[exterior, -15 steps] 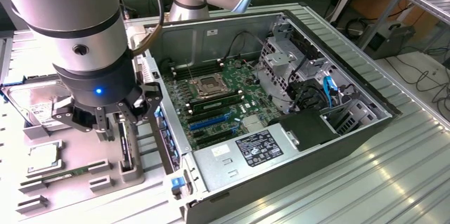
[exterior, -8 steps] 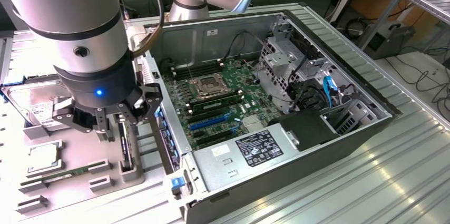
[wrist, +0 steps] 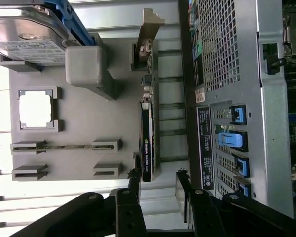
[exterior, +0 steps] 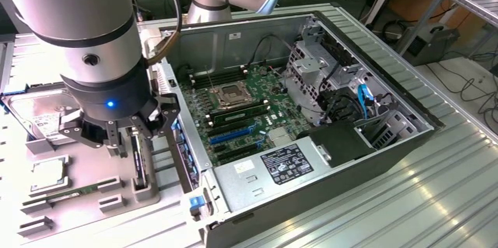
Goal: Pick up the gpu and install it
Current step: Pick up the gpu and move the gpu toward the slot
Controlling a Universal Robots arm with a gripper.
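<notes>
The gpu [exterior: 141, 169] is a thin dark card standing on its edge in a slot of the grey parts tray [exterior: 86, 149], just beside the open computer case [exterior: 374, 119]. In the wrist view the gpu [wrist: 147, 138] shows its narrow black edge, with the silvery bracket [wrist: 148, 39] at its far end. My gripper [exterior: 130, 140] hovers a little above the near end of the card. It is open, and its black fingers [wrist: 134, 183] stand either side of the card's line without touching it. Between them, my gripper [wrist: 158, 185] holds nothing.
On the tray lie a silver hard drive [exterior: 39, 114], a square processor [exterior: 48, 173] and a narrow green memory stick [exterior: 74, 192]. The case holds the motherboard [exterior: 241, 114] and a power supply [exterior: 284, 163]. The case's perforated wall [wrist: 227, 64] runs close alongside the gpu.
</notes>
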